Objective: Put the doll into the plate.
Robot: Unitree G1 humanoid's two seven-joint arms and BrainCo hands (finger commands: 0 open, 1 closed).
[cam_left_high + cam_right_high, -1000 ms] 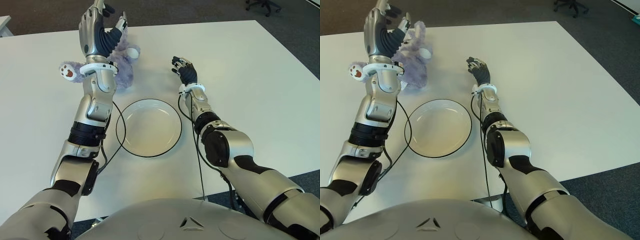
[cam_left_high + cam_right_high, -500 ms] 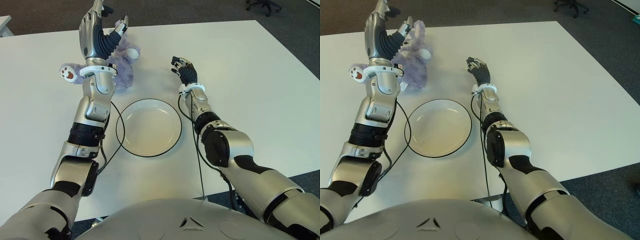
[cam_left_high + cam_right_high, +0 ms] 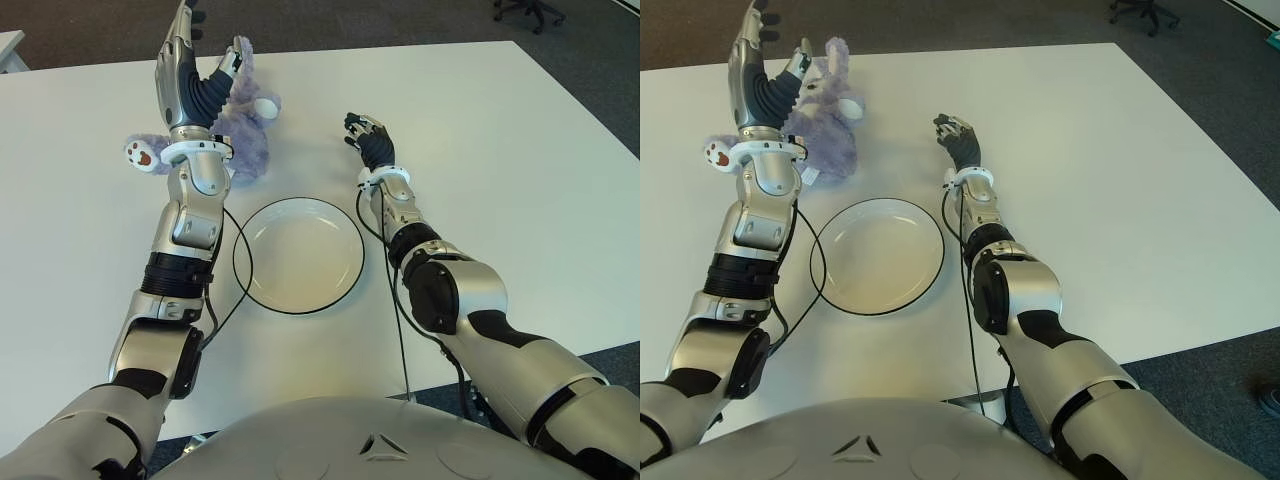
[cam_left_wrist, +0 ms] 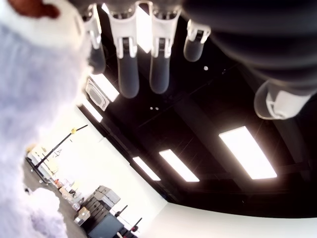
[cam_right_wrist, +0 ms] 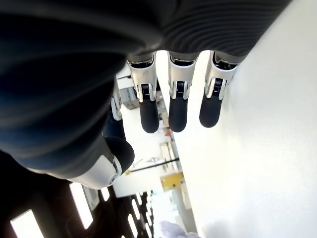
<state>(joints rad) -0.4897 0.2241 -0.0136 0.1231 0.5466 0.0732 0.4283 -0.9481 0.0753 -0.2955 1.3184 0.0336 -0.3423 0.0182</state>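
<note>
Doll: the purple plush doll point(image 3: 243, 128) lies on the white surface point(image 3: 520, 170), beyond the plate and toward the robot's left; not in the plate.
Plate: the white plate point(image 3: 299, 255) with a dark rim sits empty, nearer the robot, between the two forearms.
Left hand: the left hand point(image 3: 190, 72) is raised at the doll's left side, palm turned toward it, fingers point(image 4: 128, 69) straight and spread, holding nothing.
Right hand: the right hand point(image 3: 368, 138) shows to the right of the doll, well apart from it, fingers relaxed and empty.
Step in hand: judged to be the approach to the grasp.
Advice: lower the left hand onto the doll's body, not a limb; close around the bulk of the plush so it does not sag or slip; lift clear of the plate's rim before carrying across.
Eye views: give the layout of doll, plate and both arms.
Left wrist view: shows plush fur close against the palm side and every finger extended, with nothing between them; the eye views cannot settle that.
</note>
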